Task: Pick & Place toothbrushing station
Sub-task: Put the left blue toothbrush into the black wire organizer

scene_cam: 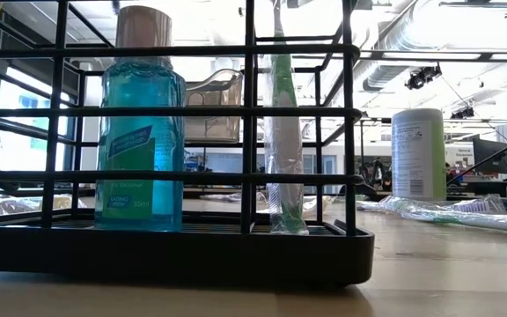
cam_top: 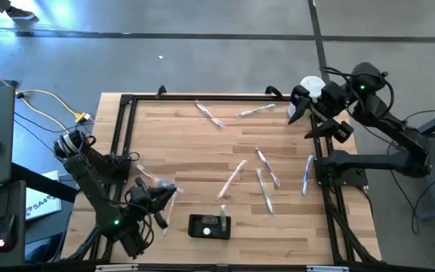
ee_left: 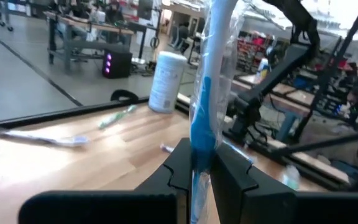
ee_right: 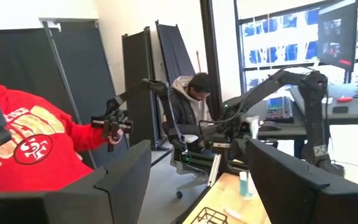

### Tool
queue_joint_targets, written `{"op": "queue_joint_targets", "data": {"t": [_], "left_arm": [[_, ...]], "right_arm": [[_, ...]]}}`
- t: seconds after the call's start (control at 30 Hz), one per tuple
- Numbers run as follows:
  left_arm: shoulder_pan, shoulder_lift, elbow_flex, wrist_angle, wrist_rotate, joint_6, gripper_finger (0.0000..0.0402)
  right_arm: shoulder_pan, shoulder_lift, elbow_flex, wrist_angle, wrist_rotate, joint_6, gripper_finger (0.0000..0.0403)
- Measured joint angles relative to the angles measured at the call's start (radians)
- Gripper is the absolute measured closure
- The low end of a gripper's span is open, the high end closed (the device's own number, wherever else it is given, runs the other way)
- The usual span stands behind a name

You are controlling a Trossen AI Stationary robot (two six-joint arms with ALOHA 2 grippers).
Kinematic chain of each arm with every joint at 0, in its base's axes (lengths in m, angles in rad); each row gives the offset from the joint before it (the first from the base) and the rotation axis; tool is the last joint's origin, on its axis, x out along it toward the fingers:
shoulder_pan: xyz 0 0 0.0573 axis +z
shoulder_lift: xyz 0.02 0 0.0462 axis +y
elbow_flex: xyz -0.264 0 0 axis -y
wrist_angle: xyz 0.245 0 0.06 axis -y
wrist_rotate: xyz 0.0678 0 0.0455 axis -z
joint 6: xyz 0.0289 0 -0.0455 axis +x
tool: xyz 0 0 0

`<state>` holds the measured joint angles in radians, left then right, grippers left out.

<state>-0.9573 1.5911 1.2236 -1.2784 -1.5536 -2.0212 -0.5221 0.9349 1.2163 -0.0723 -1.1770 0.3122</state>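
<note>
**Over the near-left corner: wrapped brush pinched, rack just beside it**

Down at the table's near-left corner, your left gripper (cam_top: 159,195) has its fingers closed tight on a wrapped blue toothbrush (ee_left: 207,93), and the wrist view shows it standing up between them, the film crinkled around the shaft. The toothbrushing station (cam_top: 209,226), that low black wire rack, sits just to the right of it near the front edge; the low view shows a blue mouthwash bottle (scene_cam: 139,132) and one wrapped green brush (scene_cam: 282,132) already standing inside.

Here's your risk: you're gripping plastic film, not bare handle. I'd judge the brush could slide or twist in the wrap as you swing over, and then the tip meets a wire bar instead of a gap. Come in tilted and you may nudge the bottle or shove the whole rack, since nothing pins it to the table (cam_top: 202,151).

Loose brushes (cam_top: 266,177) lie scattered mid-table, with one between your left gripper and the rack. Your right gripper (cam_top: 312,106) waits at the far-right corner beside the white canister (cam_top: 313,85), fingers spread wide, holding nothing.
</note>
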Motion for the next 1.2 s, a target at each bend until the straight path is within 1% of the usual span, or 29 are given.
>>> {"op": "queue_joint_targets", "data": {"t": [0.13,0.27,0.33,0.4,0.47,0.6,0.67,0.8,1.0,1.07,1.2], "left_arm": [[0.039,-0.037,0.038,-0.088,-0.021,0.044,0.0373],[0.042,-0.113,0.089,-0.244,-0.016,0.067,0.0373],[0.041,-0.152,0.119,-0.286,-0.007,0.122,0.0373],[0.041,-0.193,0.147,-0.292,0.01,0.221,0.0373],[0.042,-0.241,0.171,-0.294,0.051,0.32,0.0373],[0.085,-0.329,0.205,-0.283,0.143,0.502,0.0373],[0.107,-0.373,0.206,-0.262,0.19,0.616,0.0373],[0.171,-0.48,0.207,-0.132,0.323,0.895,0.0373],[0.312,-0.621,0.207,0.221,0.573,1.481,0.0373],[0.372,-0.651,0.207,0.324,0.671,1.645,0.0373],[0.504,-0.698,0.163,0.496,0.883,1.867,0.0373]], "right_arm": [[0.029,0.007,0.0,0.001,0.001,0.0,0.0149],[0.053,0.01,0.0,0.0,0.017,0.0,0.0149],[0.061,0.01,0.0,0.001,0.019,0.0,0.0149],[0.068,0.009,0.0,-0.001,0.02,0.0,0.0149],[0.074,0.009,0.0,-0.006,0.022,0.0,0.0149],[0.084,0.009,0.001,-0.029,0.027,-0.006,0.0149],[0.092,0.01,0.001,-0.041,0.03,-0.023,0.0149],[0.115,0.01,0.001,-0.046,0.082,-0.037,0.0149],[0.151,0.01,0.001,-0.046,0.199,-0.056,0.0149],[0.163,0.014,0.002,-0.045,0.231,-0.056,0.0149],[0.183,0.019,0.002,-0.045,0.272,-0.068,0.0149]]}}
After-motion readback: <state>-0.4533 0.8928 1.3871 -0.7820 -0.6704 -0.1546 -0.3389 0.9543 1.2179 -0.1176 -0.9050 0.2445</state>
